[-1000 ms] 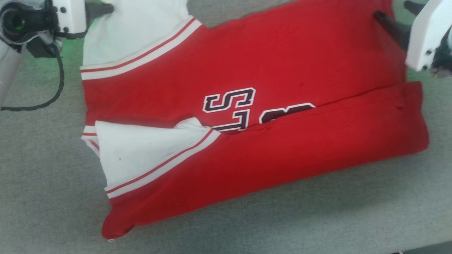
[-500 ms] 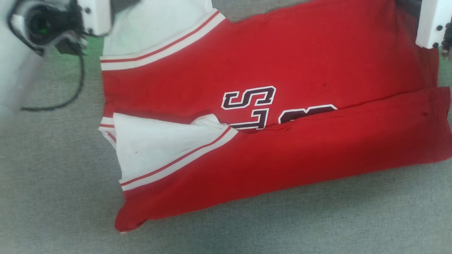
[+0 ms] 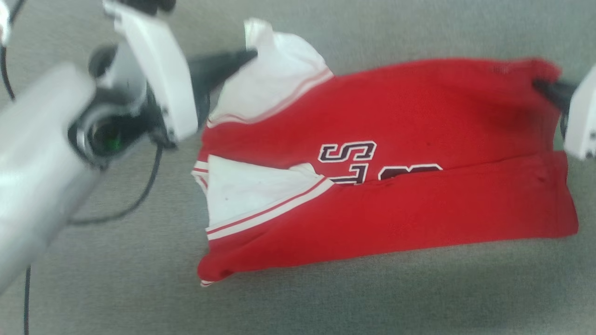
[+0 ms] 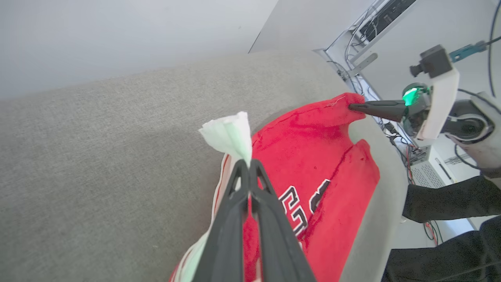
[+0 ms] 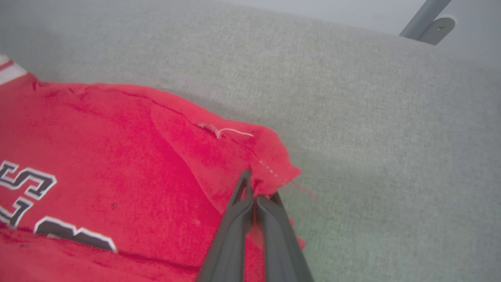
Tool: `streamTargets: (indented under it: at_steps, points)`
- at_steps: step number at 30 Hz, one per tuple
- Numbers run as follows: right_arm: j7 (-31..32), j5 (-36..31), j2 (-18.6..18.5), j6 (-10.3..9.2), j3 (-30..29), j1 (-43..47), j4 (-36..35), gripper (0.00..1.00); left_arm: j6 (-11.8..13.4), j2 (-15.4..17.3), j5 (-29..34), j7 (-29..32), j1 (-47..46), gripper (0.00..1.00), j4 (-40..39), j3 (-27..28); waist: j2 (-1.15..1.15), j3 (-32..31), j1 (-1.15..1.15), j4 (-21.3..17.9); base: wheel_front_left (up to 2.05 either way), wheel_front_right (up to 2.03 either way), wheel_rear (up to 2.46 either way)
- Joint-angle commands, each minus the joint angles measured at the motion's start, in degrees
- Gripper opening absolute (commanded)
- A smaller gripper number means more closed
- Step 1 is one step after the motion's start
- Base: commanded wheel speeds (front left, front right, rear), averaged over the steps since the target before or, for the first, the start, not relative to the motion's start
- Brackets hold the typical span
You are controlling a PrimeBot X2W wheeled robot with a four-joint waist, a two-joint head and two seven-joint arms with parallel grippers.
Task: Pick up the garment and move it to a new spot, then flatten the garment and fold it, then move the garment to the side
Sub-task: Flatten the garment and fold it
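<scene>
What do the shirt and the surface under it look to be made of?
Shirt: soft matte knit, likely cotton or a blend; it bunches where the right gripper pinches its corner, and a loose thread shows at the hem. Surface: grey matte woven cloth, finely speckled, probably upholstery.

Head camera looks steeply down on the garment (image 3: 419,204) from above. The 2 wrist cameras sit close at its opposite ends, looking low across it; all 3 views share the lettering (image 3: 347,152).
</scene>
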Motion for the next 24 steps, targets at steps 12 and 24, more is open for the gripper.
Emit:
streamTargets:
  at_steps: [12, 24]
  points:
    - [-8.1, 6.2, -8.3, -0.01, -5.3, 25.0, -11.1, 0.00, -0.1, 10.3, 1.7, -18.6, 23.7, 0.00, -17.6, -3.9, 0.00, -5.6, 0.00, 3.6, 0.00, 0.00, 0.00]
    - [-13.1, 3.2, -6.0, -0.01, -8.1, 31.1, -11.2, 0.00, -0.1, 9.5, 3.4, -25.9, 32.0, 0.00, -14.3, -9.3, 0.00, -4.1, 0.00, 2.8, 0.00, 0.00, 0.00]
